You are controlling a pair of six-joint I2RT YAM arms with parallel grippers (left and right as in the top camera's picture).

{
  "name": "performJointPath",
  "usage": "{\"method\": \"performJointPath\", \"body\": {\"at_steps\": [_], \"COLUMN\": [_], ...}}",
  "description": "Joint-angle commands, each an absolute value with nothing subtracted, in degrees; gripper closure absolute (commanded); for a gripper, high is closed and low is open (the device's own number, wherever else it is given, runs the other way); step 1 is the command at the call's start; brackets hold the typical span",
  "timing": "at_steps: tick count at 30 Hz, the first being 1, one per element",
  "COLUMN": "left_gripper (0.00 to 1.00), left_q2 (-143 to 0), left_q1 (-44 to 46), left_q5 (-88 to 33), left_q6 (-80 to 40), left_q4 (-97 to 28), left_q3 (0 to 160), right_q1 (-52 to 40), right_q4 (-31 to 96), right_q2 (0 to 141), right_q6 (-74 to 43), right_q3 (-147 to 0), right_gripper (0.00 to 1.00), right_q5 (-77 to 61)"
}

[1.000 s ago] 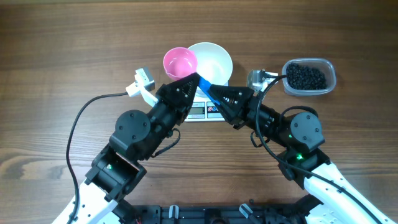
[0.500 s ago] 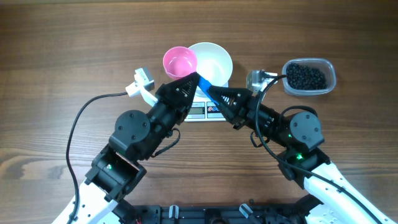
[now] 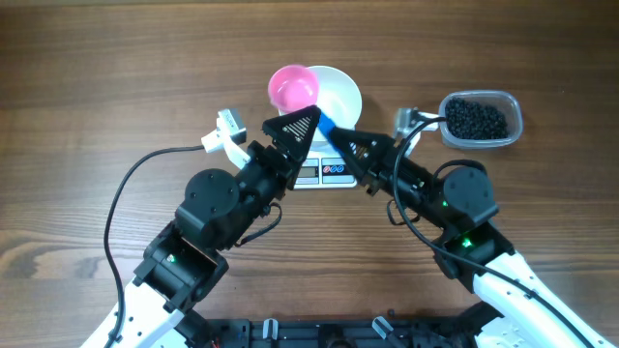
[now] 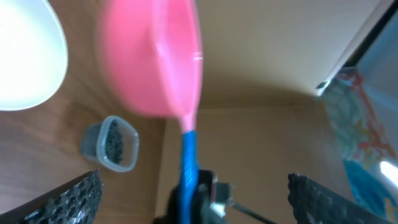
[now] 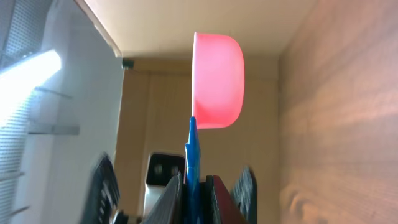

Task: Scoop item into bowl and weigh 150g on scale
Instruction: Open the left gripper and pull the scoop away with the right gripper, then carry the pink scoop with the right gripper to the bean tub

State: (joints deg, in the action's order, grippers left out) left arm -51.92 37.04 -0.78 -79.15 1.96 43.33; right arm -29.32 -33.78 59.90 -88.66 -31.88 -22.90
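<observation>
Right gripper (image 3: 337,143) is clamped on the pink scoop (image 3: 292,87) by its blue handle, while the left gripper (image 3: 293,128) gapes wide, gripping nothing. The scoop's empty over the bowl (image 3: 343,97) on the scale (image 3: 319,174). Beads (image 3: 476,118) sit in the tub (image 3: 515,124) off right. I'd carry it over level and dig shallow.

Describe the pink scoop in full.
The scoop is a round pink cup on a thin blue handle, smooth like plastic. The cup faces up and looks empty. Seen from above, it overlaps the left rim of the white bowl; contact cannot be told. The right hand is shut on the handle; the open left hand does not grip it.
</observation>
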Motion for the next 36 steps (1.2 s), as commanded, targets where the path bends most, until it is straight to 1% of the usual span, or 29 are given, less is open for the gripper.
{"method": "performJointPath", "body": {"at_steps": [1, 5, 9, 13, 14, 15, 17, 20, 24, 28, 31, 34, 36], "left_gripper": [0.00, 0.00, 0.00, 0.00, 0.00, 0.01, 0.00, 0.00, 0.00, 0.01, 0.01, 0.00, 0.00], "left_q2": [-52.0, -52.0, -52.0, -52.0, -52.0, -52.0, -52.0, -52.0, -52.2, -54.5, -57.7, -60.2, -60.6], "left_q1": [37.3, 37.3, 37.3, 37.2, 37.2, 37.2, 37.2, 37.2, 37.2, 36.3, 35.6, 35.5, 35.5], "left_q5": [-3.1, -6.6, -6.6, -6.6, -6.1, -5.3, -4.2, -2.7, 1.0, 2.2, 2.3, 2.5, 2.5], "left_q6": [-74.0, -61.8, -55.8, -49.6, -48.7, -47.7, -46.5, -44.2, -43.4, -43.4, -43.4, -43.4, -43.5], "left_q4": [0.3, -0.4, -4.1, -9.3, -10.9, -13.0, -16.0, -22.1, -32.7, -46.6, -58.5, -64.9, -65.1], "left_q3": [43.3, 43.3, 43.3, 43.3, 43.4, 43.4, 43.8, 45.9, 51.5, 61.8, 70.8, 76.1, 76.5], "right_q1": [-24.8, -18.3, -12.7, -9.0, -8.6, -8.5, -8.5, -8.5, -8.5, -8.5, -8.5, -8.5, -8.5], "right_q4": [-33.5, -32.1, -27.4, -15.0, -10.0, -3.4, 5.8, 22.1, 38.0, 49.3, 55.2, 57.9, 59.8], "right_q2": [59.9, 59.6, 58.6, 56.8, 56.3, 56.0, 56.0, 56.0, 56.0, 56.8, 58.0, 58.3, 58.3], "right_q6": [-81.4, -77.4, -73.4, -66.1, -63.0, -59.0, -53.1, -44.0, -36.7, -32.5, -30.2, -30.3, -32.0], "right_q3": [-32.6, -32.6, -33.4, -37.2, -39.1, -42.0, -46.6, -55.7, -66.4, -75.4, -79.8, -80.5, -80.5], "right_gripper": [0.95, 0.95, 0.95, 0.95, 0.95, 0.95, 0.95, 0.95, 0.96, 0.95, 0.95, 0.96, 0.96], "right_q5": [-20.7, -27.6, -33.9, -37.8, -37.8, -37.2, -36.0, -30.9, -22.3, -14.7, -11.6, -11.6, -10.9]}}
